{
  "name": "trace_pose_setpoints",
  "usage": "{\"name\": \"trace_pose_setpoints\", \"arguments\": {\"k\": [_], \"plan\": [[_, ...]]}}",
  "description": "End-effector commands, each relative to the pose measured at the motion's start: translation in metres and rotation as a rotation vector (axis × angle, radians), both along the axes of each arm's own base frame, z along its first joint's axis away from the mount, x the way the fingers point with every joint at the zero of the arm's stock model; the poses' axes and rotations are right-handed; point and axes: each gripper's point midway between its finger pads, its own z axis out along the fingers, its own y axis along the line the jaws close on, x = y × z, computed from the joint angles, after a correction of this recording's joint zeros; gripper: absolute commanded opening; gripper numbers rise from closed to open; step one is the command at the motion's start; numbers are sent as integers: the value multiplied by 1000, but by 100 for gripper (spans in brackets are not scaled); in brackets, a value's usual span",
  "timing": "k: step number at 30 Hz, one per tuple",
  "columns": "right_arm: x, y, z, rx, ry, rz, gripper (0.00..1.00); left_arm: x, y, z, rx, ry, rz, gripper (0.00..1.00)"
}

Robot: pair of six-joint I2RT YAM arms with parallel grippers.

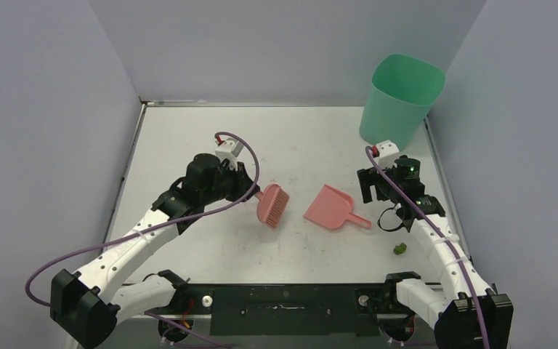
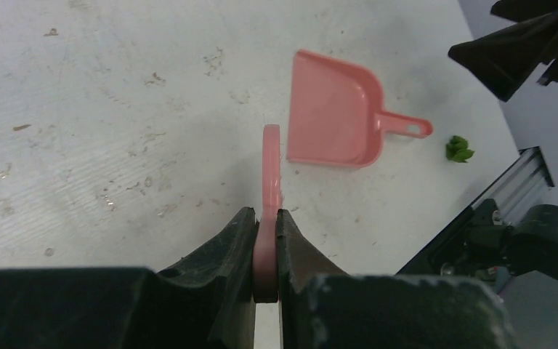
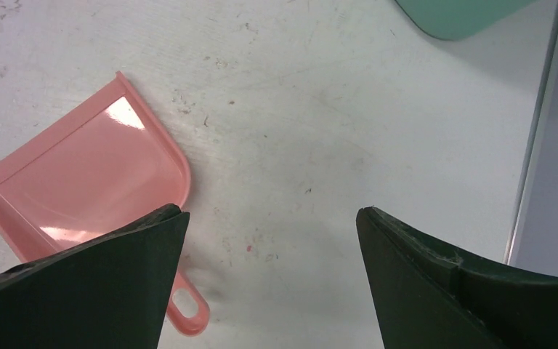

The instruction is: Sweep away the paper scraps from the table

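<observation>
One green paper scrap [image 1: 399, 248] lies near the table's [image 1: 189, 138] right front corner; it also shows in the left wrist view [image 2: 458, 148]. No other scraps show. My left gripper [image 1: 251, 190] is shut on the handle of the pink brush [image 1: 272, 205], seen edge-on in the left wrist view [image 2: 269, 174]. The pink dustpan [image 1: 332, 209] lies on the table right of the brush, handle toward the right front; it also shows in both wrist views [image 2: 334, 109] [image 3: 87, 182]. My right gripper [image 1: 375, 187] is open and empty, hovering just right of the dustpan [image 3: 269, 218].
A green bin [image 1: 399, 98] stands at the back right corner; its base edge shows in the right wrist view [image 3: 458, 14]. Grey walls enclose left, back and right. A black rail [image 1: 283, 305] runs along the front edge.
</observation>
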Motion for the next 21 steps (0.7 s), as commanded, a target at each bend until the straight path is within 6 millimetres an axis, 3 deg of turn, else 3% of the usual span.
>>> {"name": "trace_pose_setpoints", "arguments": {"k": [1,5,9,12,15,19,21], "plan": [[16,-10,35,76,-158,-108,90,9,-27,24,-300,15,55,5],[14,-10,36,124,-163,-131,90,15,-37,-3,-411,88,108,8],[13,-8,33,127,-151,-113,90,14,-31,-44,-407,192,199,9],[12,-8,30,122,-140,-101,90,12,-23,-61,-368,225,248,13],[12,-7,35,114,-154,-76,90,6,-8,-73,-257,238,275,19],[8,-8,48,120,-206,-74,90,-6,32,-91,-27,265,372,41],[6,-7,48,131,-206,-60,90,-12,49,-96,91,270,383,46]]}}
